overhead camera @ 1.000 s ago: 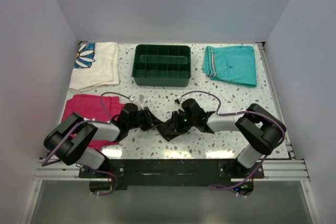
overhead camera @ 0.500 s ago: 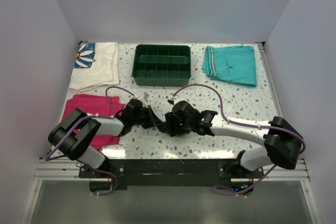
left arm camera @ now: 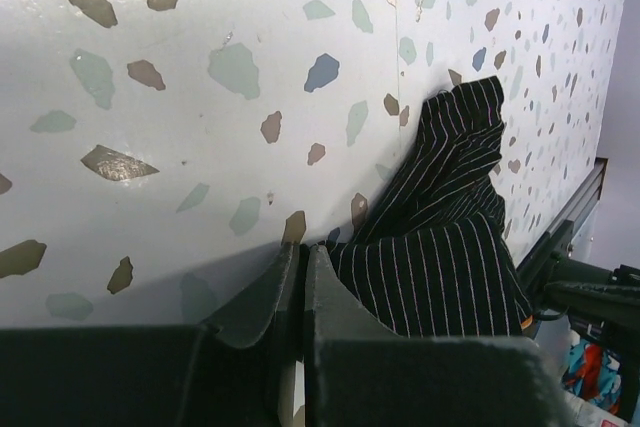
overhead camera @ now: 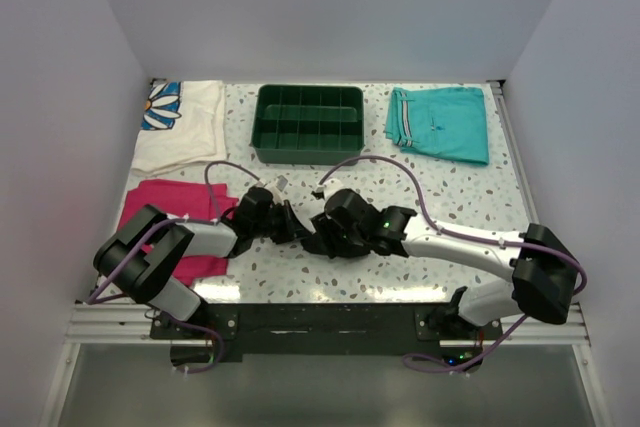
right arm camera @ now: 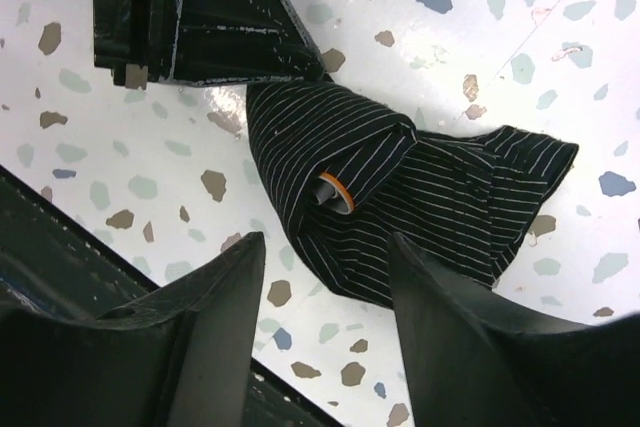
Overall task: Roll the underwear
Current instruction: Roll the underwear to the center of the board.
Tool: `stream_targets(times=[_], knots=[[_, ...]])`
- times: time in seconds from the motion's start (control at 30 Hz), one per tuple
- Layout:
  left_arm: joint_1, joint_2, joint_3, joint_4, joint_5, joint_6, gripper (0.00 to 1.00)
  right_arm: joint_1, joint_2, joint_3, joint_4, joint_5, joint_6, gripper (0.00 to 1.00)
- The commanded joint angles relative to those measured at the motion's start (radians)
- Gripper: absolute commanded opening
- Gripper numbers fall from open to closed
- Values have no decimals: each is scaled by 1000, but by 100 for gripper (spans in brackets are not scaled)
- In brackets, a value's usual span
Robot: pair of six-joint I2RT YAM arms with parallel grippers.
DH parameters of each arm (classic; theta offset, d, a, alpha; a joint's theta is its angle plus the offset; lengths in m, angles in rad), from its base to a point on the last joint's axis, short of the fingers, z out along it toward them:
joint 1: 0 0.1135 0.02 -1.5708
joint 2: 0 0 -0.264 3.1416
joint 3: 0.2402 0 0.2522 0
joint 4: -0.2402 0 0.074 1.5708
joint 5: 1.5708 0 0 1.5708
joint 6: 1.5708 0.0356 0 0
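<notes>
The underwear (overhead camera: 305, 234), black with fine stripes, lies bunched and partly rolled on the speckled table between my two grippers. An orange-edged hem (right arm camera: 336, 190) peeks out of the roll's end. My left gripper (overhead camera: 287, 226) is shut, its fingertips (left arm camera: 300, 252) pinching the left edge of the underwear (left arm camera: 440, 247). My right gripper (overhead camera: 322, 235) hovers open just above the underwear (right arm camera: 400, 187), its two fingers (right arm camera: 215, 287) standing apart on either side of the roll's near end and holding nothing.
A green divided tray (overhead camera: 310, 152) stands at the back centre. Teal shorts (overhead camera: 440, 122) lie at the back right, and a white flowered cloth (overhead camera: 185, 122) at the back left. A magenta folded cloth (overhead camera: 150, 209) sits beside my left arm. The table's front edge is close to both grippers.
My left gripper has shut. My right gripper has opened and reached left over the underwear, which is now bunched tighter between them.
</notes>
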Motion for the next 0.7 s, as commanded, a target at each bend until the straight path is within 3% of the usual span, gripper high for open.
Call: stream_targets(times=[0.0, 0.07, 0.1, 0.13, 0.23, 0.43, 0.67], knots=[[-12, 24, 12, -67, 10, 59, 7, 5, -51, 6, -52, -61, 22, 47], [-12, 24, 15, -64, 15, 65, 7, 5, -98, -22, -51, -103, 58, 41], [-12, 19, 15, -54, 24, 66, 7, 5, -111, -48, -45, -110, 72, 30], [-12, 19, 15, -48, 27, 66, 7, 5, -120, -57, -48, -113, 84, 25], [-12, 10, 17, -36, 34, 73, 7, 5, -151, -85, -54, -102, 139, 17], [-12, -10, 22, -39, 45, 82, 7, 5, -134, -70, -134, 1, 205, 4], [-12, -33, 26, -44, 48, 93, 7, 2, -51, -59, -137, -88, 254, 0]])
